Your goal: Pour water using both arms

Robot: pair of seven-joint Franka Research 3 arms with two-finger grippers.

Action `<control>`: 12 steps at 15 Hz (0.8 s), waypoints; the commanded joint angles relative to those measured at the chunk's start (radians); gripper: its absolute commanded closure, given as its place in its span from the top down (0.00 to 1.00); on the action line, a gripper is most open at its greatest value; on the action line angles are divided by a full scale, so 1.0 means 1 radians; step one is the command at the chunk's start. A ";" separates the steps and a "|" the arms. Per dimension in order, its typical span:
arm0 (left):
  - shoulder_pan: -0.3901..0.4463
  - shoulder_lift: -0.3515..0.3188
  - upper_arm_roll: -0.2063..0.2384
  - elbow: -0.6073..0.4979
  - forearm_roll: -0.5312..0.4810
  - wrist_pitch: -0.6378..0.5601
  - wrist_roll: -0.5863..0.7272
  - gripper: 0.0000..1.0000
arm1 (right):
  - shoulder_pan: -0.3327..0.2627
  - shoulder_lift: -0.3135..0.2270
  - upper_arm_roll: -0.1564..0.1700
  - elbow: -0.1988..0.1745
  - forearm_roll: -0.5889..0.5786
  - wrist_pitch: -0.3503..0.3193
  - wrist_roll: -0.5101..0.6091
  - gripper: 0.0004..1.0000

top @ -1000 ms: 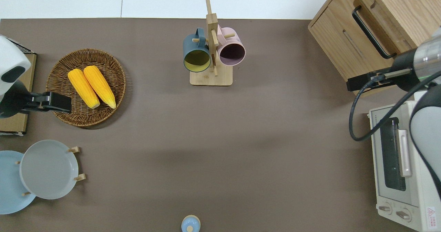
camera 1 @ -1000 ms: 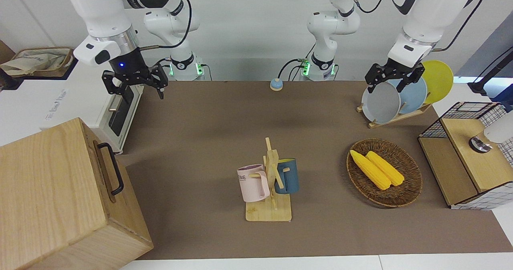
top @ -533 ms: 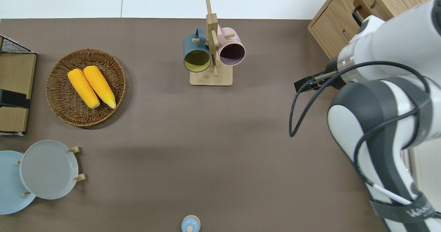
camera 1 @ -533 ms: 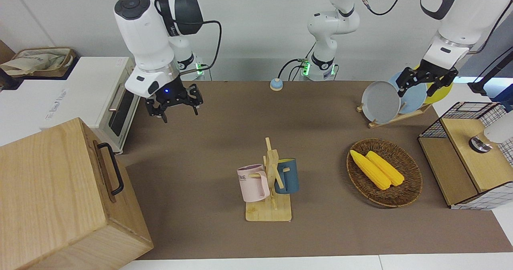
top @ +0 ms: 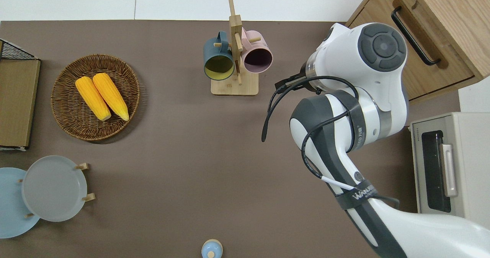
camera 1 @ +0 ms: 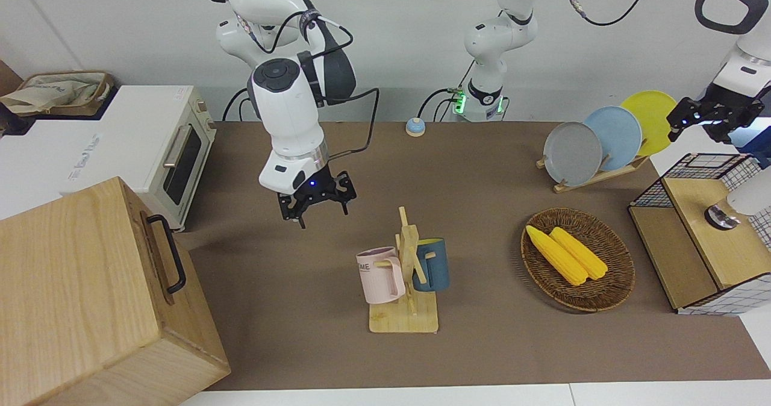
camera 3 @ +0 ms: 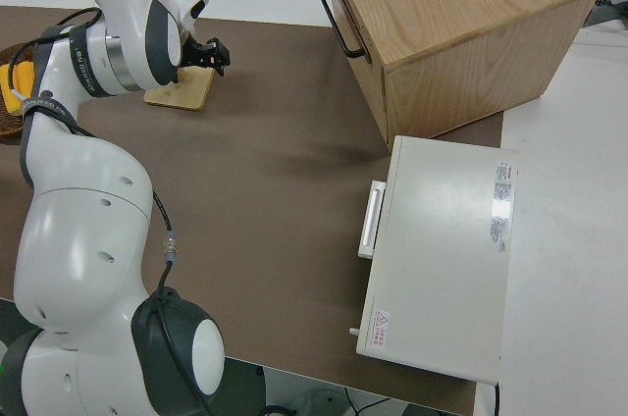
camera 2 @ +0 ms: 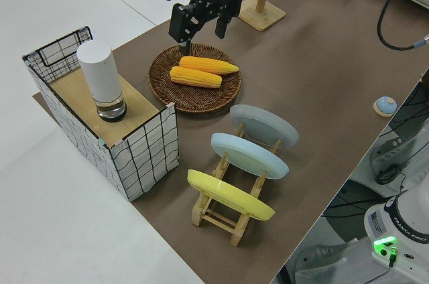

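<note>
My right gripper (camera 1: 316,208) is open and empty. It hangs over the brown mat beside the wooden mug rack (camera 1: 408,273), toward the right arm's end of the table; it also shows in the right side view (camera 3: 209,53). In the overhead view the arm hides most of it. A pink mug (camera 1: 378,276) and a dark blue mug (camera 1: 433,264) hang on the rack. My left gripper (camera 1: 712,121) is open and empty, up in the air at the left arm's end of the table (camera 2: 201,28). A white cylinder bottle (camera 2: 100,80) stands on the wire crate's wooden lid.
A large wooden box (camera 1: 90,291) and a white toaster oven (camera 1: 150,147) stand at the right arm's end. A wicker basket (camera 1: 620,285) holds two corn cobs. A rack of three plates (camera 1: 593,144), a wire crate (camera 1: 699,225) and a small blue bell (camera 1: 414,127) are there too.
The right arm swung from the toaster oven across the mat to beside the mug rack. The left gripper moved from the plates toward the wire crate end. Both stayed open.
</note>
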 commanded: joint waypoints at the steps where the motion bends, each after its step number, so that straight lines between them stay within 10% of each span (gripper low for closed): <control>1: 0.123 0.021 -0.008 0.003 -0.110 0.098 0.150 1.00 | -0.003 0.048 0.025 0.002 0.013 0.135 0.000 0.99; 9: 0.215 0.069 -0.011 -0.055 -0.316 0.365 0.286 1.00 | -0.006 0.120 0.042 0.017 0.012 0.381 -0.064 0.97; 12: 0.214 0.078 -0.011 -0.088 -0.411 0.445 0.286 1.00 | -0.009 0.125 0.056 0.020 0.013 0.387 -0.063 0.82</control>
